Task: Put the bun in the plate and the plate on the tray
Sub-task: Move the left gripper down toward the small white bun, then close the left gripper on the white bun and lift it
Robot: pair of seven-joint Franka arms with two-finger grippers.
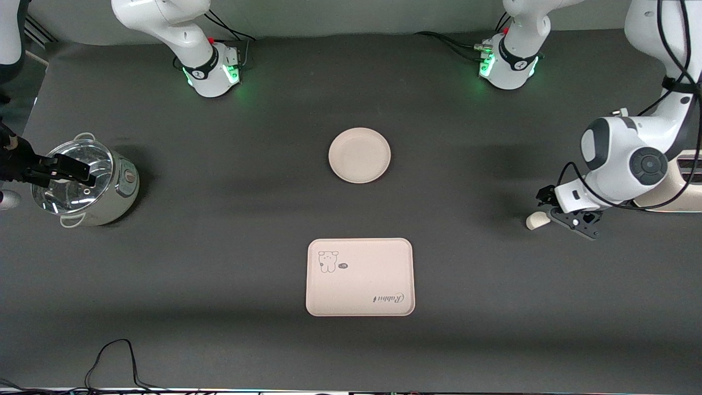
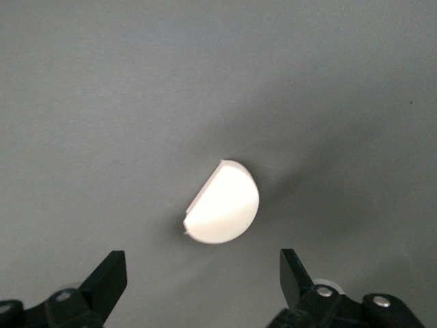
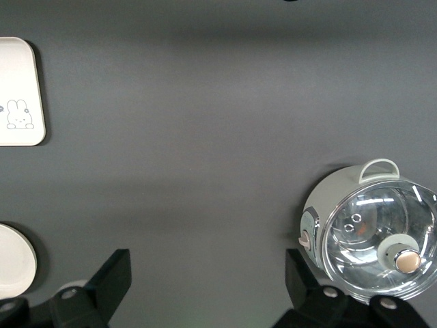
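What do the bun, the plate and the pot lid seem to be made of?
Bun: smooth, matte off-white, evenly coloured; likely foam or plastic, not real bread.
Plate: cream-beige, matte, no glare; perhaps plastic or fibre composite.
Pot lid: transparent with bright reflections, so glass or clear plastic.

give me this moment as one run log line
left tool: open, over bun | bun: on table | right tool: open, over pot | plate: empty | tray: empty

We see the plate (image 3: 13,260) and tray (image 3: 19,92) cut off by the right wrist view's edge; the tray's small script (image 1: 388,298) is barely legible.
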